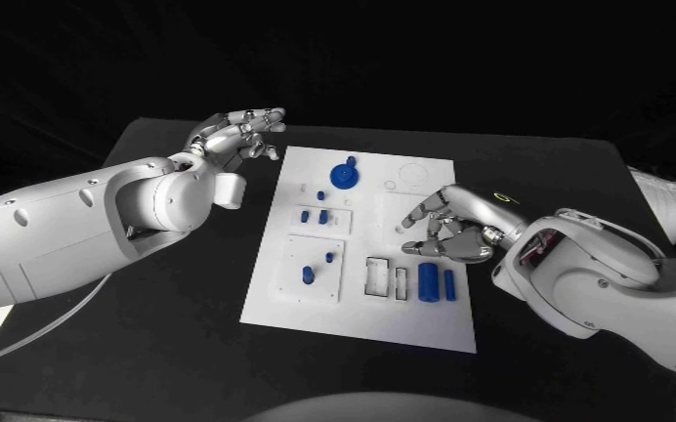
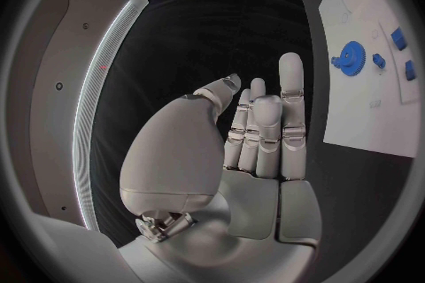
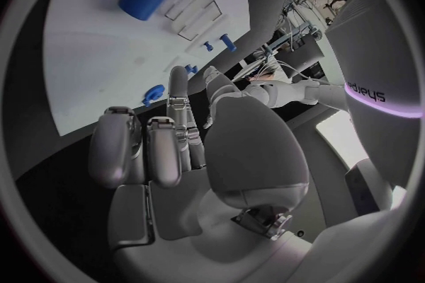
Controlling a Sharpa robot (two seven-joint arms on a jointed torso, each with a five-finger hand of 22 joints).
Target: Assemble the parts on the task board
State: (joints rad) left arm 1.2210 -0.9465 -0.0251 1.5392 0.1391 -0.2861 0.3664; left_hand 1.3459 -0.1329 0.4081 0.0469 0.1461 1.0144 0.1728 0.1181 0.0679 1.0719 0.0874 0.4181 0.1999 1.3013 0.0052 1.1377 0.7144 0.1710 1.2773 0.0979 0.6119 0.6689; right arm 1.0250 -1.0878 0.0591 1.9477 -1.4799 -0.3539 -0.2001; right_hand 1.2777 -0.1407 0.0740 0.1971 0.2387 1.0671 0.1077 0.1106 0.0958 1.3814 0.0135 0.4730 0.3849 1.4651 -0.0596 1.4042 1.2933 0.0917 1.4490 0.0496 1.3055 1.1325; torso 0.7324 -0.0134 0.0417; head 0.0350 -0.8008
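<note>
The board (image 1: 369,319) is lying mid-table, blue parts (image 1: 427,279) sitting in its slots and a blue gear (image 1: 345,173) near its far edge. The left hand (image 1: 242,133) is hovering off the board's far-left corner, empty, fingers loosely apart. The right hand (image 1: 448,224) is hanging over the board's right side, fingers curled, holding nothing.

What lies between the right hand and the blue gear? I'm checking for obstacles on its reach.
In the head view, only bare white task board with faint circular outlines separates the right hand from the blue gear.
</note>
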